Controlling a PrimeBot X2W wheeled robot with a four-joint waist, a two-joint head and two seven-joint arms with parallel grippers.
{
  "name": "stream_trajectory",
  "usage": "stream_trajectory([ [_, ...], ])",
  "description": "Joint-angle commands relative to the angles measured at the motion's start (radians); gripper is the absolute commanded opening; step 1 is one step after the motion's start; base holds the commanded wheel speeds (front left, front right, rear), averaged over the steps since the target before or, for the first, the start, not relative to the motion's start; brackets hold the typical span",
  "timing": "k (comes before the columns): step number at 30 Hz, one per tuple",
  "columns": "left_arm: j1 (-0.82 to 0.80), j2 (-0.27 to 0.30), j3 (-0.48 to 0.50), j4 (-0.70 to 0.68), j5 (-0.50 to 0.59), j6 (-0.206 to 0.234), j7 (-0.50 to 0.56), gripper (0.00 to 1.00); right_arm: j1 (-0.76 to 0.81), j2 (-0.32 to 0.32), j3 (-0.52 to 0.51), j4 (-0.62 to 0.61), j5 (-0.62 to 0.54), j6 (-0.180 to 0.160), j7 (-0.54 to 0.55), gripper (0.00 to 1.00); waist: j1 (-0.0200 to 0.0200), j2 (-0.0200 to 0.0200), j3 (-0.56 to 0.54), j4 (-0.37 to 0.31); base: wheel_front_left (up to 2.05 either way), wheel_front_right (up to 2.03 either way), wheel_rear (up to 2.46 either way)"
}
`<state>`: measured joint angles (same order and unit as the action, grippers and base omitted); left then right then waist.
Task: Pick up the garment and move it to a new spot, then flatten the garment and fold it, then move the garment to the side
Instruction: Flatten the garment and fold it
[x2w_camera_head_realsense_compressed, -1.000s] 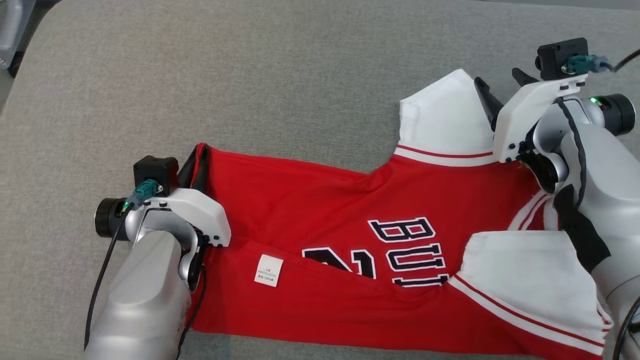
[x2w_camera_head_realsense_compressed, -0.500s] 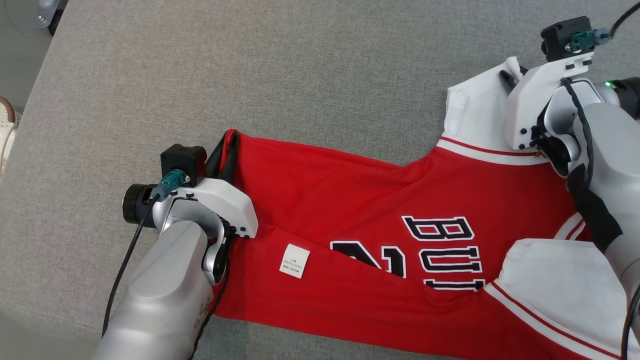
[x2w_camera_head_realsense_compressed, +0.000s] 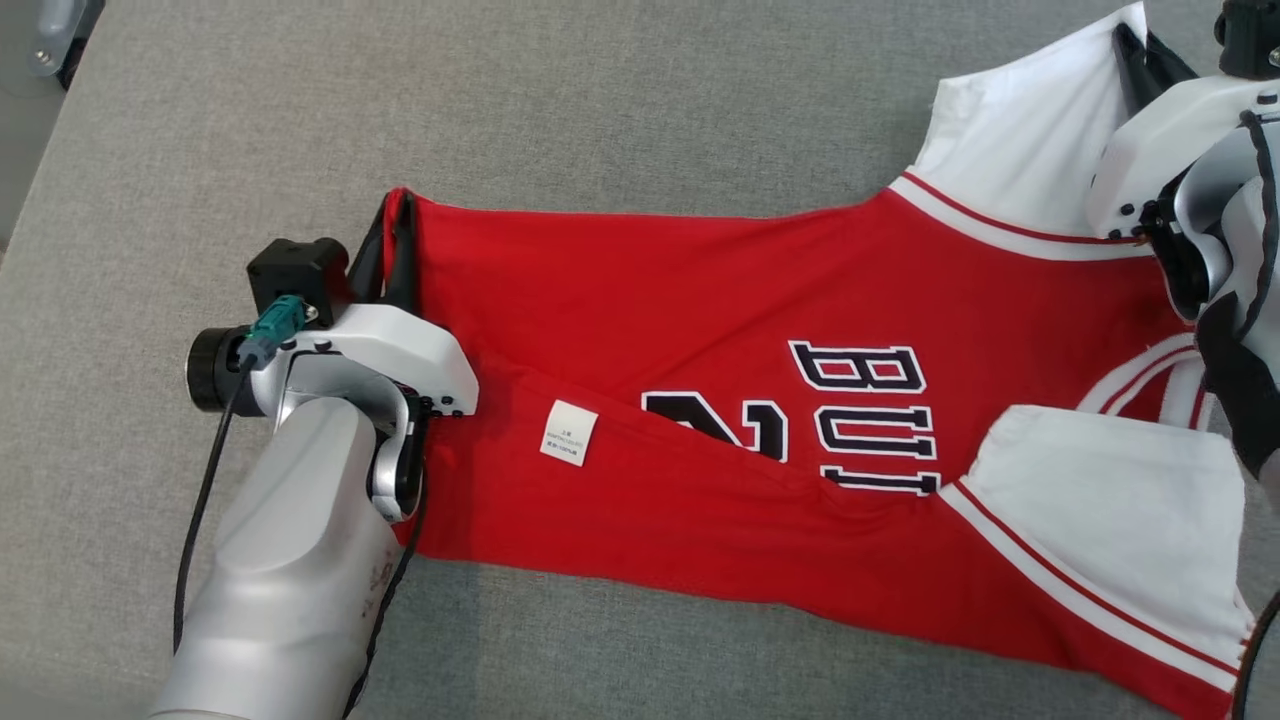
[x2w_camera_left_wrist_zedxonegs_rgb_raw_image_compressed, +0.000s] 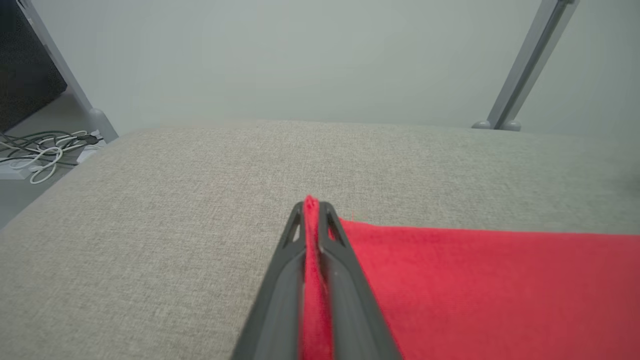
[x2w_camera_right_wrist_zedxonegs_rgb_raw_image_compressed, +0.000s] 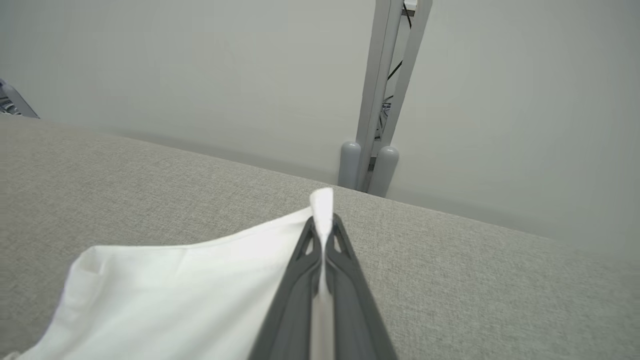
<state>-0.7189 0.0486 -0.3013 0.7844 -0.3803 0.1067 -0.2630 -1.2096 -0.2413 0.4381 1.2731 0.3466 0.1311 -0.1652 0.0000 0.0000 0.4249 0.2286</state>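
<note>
Left pincer (x2w_camera_head_realsense_compressed: 396, 205): pressed together on a red corner of the garment (x2w_camera_head_realsense_compressed: 700, 300).
Garment: lying on the table (x2w_camera_head_realsense_compressed: 600, 100), drawn crosswise between both pincers, near edge rumpled.
Right pincer (x2w_camera_right_wrist_zedxonegs_rgb_raw_image_compressed: 322, 225): pinching its white sleeve (x2w_camera_head_realsense_compressed: 1020, 150).
Progress: flattening apparently underway; fold and move aside not yet done.

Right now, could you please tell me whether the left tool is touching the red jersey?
Touching. The left wrist view shows the left tool shut on the red jersey, with red cloth pinched between its jaws.

The head camera looks down on the garment (x2w_camera_head_realsense_compressed: 650, 290); wrist cameras skim close and low over its far corners.
</note>
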Motion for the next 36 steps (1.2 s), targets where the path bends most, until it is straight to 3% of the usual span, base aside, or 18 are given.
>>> stream_trajectory([
  [1,0.012,0.013,0.034,-0.011,0.013,0.001,-0.002,0.00,0.003,0.012,-0.020,0.003,-0.005,-0.001,-0.050,0.00,0.0000,0.0000,-0.018,-0.024,0.00,0.00,0.00],
  [9,0.075,0.038,0.109,-0.018,0.065,-0.017,-0.002,0.00,0.107,0.061,-0.047,-0.081,0.030,-0.001,-0.101,0.00,0.0000,0.0000,-0.085,-0.091,0.00,0.00,0.00],
  [23,0.279,0.070,0.218,-0.041,0.124,-0.051,-0.002,0.00,0.625,0.077,-0.076,-0.544,0.135,-0.001,-0.101,0.00,0.0000,0.0000,-0.231,-0.199,0.00,0.00,0.00],
  [36,0.474,0.041,0.302,-0.084,0.152,-0.045,-0.002,0.00,0.891,0.135,-0.168,-0.718,0.124,-0.001,-0.101,0.00,0.0000,0.0000,-0.312,-0.235,0.00,0.00,0.00],
])
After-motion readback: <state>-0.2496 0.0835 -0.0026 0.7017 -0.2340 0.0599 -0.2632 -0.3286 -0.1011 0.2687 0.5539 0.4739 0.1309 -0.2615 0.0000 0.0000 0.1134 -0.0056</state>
